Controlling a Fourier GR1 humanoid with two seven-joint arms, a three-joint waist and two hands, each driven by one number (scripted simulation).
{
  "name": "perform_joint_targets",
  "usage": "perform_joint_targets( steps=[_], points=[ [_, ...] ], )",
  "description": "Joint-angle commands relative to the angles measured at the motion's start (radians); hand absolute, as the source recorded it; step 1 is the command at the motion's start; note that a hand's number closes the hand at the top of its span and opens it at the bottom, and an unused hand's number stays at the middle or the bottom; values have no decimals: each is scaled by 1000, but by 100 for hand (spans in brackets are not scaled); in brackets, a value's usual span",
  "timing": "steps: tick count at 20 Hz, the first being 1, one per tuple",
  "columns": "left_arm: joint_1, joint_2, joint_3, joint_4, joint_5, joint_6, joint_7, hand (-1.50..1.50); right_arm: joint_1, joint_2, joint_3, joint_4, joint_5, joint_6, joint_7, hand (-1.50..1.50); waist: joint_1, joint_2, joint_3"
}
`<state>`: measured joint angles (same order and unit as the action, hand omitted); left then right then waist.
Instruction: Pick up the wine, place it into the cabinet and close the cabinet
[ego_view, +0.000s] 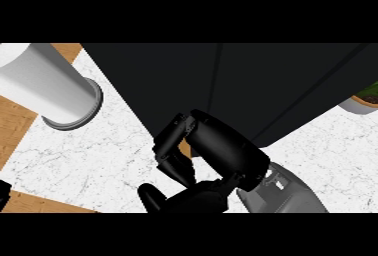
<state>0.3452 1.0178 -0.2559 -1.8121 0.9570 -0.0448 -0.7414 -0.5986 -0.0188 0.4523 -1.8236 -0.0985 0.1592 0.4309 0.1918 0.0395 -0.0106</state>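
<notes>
Right hand (221, 145) sat closest, against the cabinet (295, 85) front at the counter's (88, 160) back edge, its fingers curled. Where the wine was, I couldn't tell.

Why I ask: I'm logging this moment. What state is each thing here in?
Cabinet: a door looks open.
White cylinder: standing upright.
Plant pot: upright, cut off by the right edge.
Right hand: in front of the cabinet, fingers curled; whether it holds anything, I can't tell.
</notes>
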Motion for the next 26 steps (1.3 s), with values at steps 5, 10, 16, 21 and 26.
perform_joint_targets(
  steps=[5, 10, 16, 21, 26],
  points=[
    [-32, -10, -8, 11, 4, -18, 13, 150, -300, 17, -74, 276, 67, -135, 1, 150, 38, 15, -2],
    [-53, -19, -16, 8, -7, -16, 15, 150, -391, 17, -132, 392, 68, -156, 20, 150, 37, 23, 1],
    [-75, -16, -12, 23, -8, -28, 22, 150, -453, 18, -196, 502, 10, -186, -11, 150, 45, 34, 5],
    [-86, -29, -12, 45, -4, -32, 24, 150, -477, 19, -273, 592, -41, -215, -18, 150, 32, 41, 4],
    [-74, -38, -16, 45, -14, -22, 17, 150, -453, -26, -303, 651, -74, -220, -14, 150, 16, 38, 5]
  ],
)
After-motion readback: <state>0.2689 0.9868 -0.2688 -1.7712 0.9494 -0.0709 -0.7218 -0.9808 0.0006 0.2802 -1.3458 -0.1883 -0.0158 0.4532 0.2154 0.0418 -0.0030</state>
